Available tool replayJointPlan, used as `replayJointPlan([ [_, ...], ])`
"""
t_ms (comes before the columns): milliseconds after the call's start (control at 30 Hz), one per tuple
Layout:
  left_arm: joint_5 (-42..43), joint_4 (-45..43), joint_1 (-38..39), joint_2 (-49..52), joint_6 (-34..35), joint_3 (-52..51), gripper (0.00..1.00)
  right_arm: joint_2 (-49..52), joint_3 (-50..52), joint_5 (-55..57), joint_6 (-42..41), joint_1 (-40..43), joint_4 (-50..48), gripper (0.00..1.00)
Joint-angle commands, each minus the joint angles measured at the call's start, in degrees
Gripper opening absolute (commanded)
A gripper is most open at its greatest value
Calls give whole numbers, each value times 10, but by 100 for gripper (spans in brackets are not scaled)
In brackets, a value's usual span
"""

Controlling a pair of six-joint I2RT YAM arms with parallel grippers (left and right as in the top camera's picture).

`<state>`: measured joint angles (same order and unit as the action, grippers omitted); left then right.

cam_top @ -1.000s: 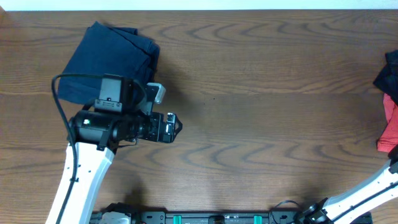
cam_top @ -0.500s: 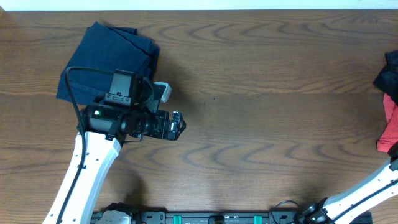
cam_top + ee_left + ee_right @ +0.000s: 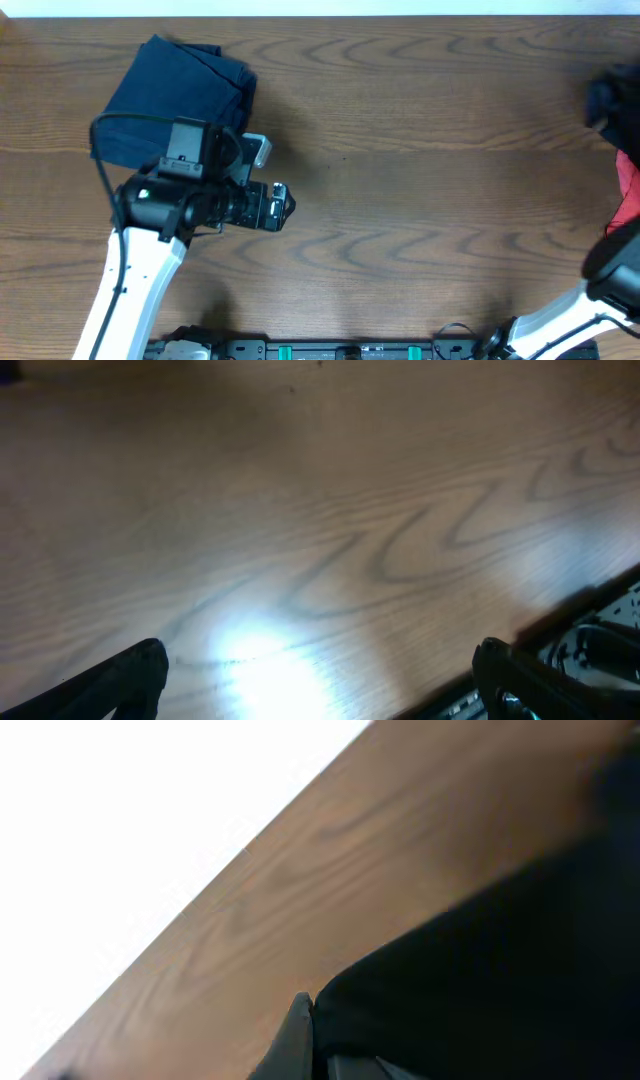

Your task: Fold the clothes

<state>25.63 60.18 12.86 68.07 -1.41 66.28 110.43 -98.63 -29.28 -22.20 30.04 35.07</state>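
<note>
Cloth for the task, the black jersey (image 3: 610, 95), lies at the right edge of the table (image 3: 420, 150), toward the far corner. In the overhead view it is only a dark, blurred shape, partly cut by the frame, so we cannot read any pattern or lettering on it. Near it along the same edge, more toward the robot's side, we see a red garment (image 3: 630, 200), also cut by the frame.

In the right wrist view the right gripper (image 3: 318, 1055) has its jaws closed. Black cloth fills the lower right of that picture and begins directly at the one dark finger (image 3: 296, 1030) that shows. We read this as a grip on the jersey, although the cloth hides the pinching point itself. Of the right arm (image 3: 565, 315) the overhead view shows only a white link and a blurred dark joint.

The left gripper (image 3: 320, 678) hangs over bare wood grain with its two dark fingertips far apart, fully open. From above, the left arm (image 3: 135, 280) reaches up from the near left side, and its wrist overlaps the near edge of a folded navy garment (image 3: 175, 90) that lies in the far left part of the table.
</note>
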Motion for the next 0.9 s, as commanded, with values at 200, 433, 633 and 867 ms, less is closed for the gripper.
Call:
replayJointPlan([
  [200,-123,74,0,-75,-3,31,98,3,0,37,-2,-270,61,1],
  [433,-200,96,0,-122,4,31,99,3,2,150,2,-496,112,1],
  [633,-238,105,0,-147,13,31,99,3,2,271,6,-647,158,4],
  [867,-221,99,0,-143,19,31,98,3,2,386,-10,-670,180,69],
])
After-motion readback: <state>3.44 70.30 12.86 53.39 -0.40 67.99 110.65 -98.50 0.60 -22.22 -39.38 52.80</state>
